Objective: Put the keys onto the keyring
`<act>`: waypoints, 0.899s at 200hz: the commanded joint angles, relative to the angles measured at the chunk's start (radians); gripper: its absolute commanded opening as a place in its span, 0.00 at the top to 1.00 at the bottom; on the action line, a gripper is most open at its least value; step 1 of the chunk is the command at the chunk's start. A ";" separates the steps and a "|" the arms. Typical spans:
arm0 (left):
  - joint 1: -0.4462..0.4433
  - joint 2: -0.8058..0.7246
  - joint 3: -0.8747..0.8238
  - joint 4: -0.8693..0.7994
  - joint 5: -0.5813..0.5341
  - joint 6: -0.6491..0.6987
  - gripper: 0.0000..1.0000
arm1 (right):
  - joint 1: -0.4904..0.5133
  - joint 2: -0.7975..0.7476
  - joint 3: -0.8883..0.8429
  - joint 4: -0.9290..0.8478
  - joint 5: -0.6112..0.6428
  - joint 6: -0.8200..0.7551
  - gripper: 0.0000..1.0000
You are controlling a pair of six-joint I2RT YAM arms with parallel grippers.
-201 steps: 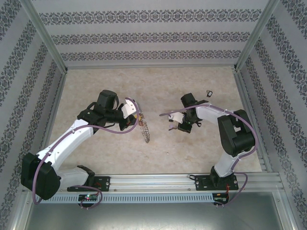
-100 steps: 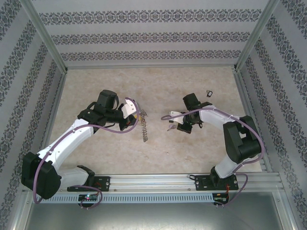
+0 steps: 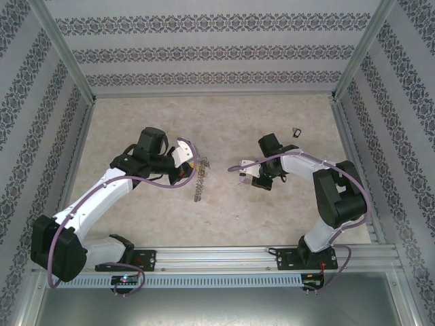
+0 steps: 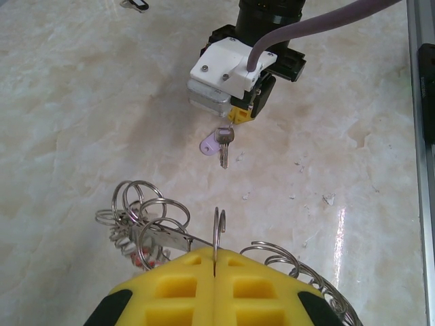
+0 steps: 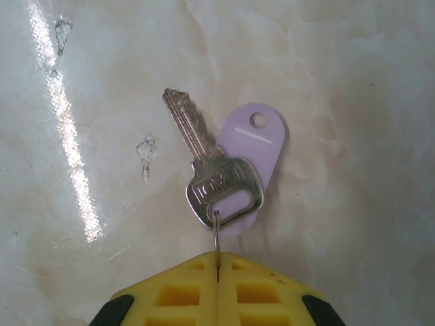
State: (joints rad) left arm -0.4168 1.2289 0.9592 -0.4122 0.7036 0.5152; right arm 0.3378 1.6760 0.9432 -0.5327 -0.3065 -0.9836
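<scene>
My left gripper (image 4: 215,255) is shut on the keyring (image 4: 219,229), pinching its thin silvery wire edge-on between the yellow fingers. Several small split rings (image 4: 146,204) and a cluster with red bits hang along it. In the top view the keyring (image 3: 198,185) dangles below the left gripper (image 3: 194,165). My right gripper (image 5: 217,257) is shut on a small ring threaded through a silver key (image 5: 207,163) with a lilac tag (image 5: 250,142), held just above the table. The two grippers face each other across a short gap, the right gripper (image 3: 242,175) to the right of the keyring.
A small dark-tagged key (image 3: 296,132) lies on the marble tabletop (image 3: 217,115) at the back right. Patterned walls and metal posts enclose the table on three sides. A metal rail (image 3: 224,257) runs along the near edge.
The dangling keyring has swung a little to the left and nearer the left gripper. The right gripper has barely moved with its key. Both stay shut.
</scene>
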 commanded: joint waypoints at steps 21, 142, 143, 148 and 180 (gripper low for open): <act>0.008 -0.003 -0.010 0.012 0.033 0.004 1.00 | 0.010 0.035 0.011 -0.019 0.018 -0.028 0.88; 0.008 -0.004 -0.034 0.035 0.032 -0.002 1.00 | 0.029 0.071 0.053 -0.039 0.031 -0.026 0.78; 0.008 -0.005 -0.033 0.035 0.033 -0.001 1.00 | 0.029 0.071 0.054 -0.040 0.030 -0.027 0.78; 0.009 -0.004 -0.033 0.035 0.034 -0.001 1.00 | 0.030 0.073 0.059 -0.044 0.027 -0.026 0.78; 0.010 -0.003 -0.031 0.029 0.031 0.000 1.00 | 0.033 0.075 0.078 -0.051 0.004 -0.020 0.78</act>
State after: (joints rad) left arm -0.4168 1.2289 0.9264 -0.4114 0.7033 0.5148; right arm 0.3626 1.7336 0.9894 -0.5606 -0.2760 -0.9985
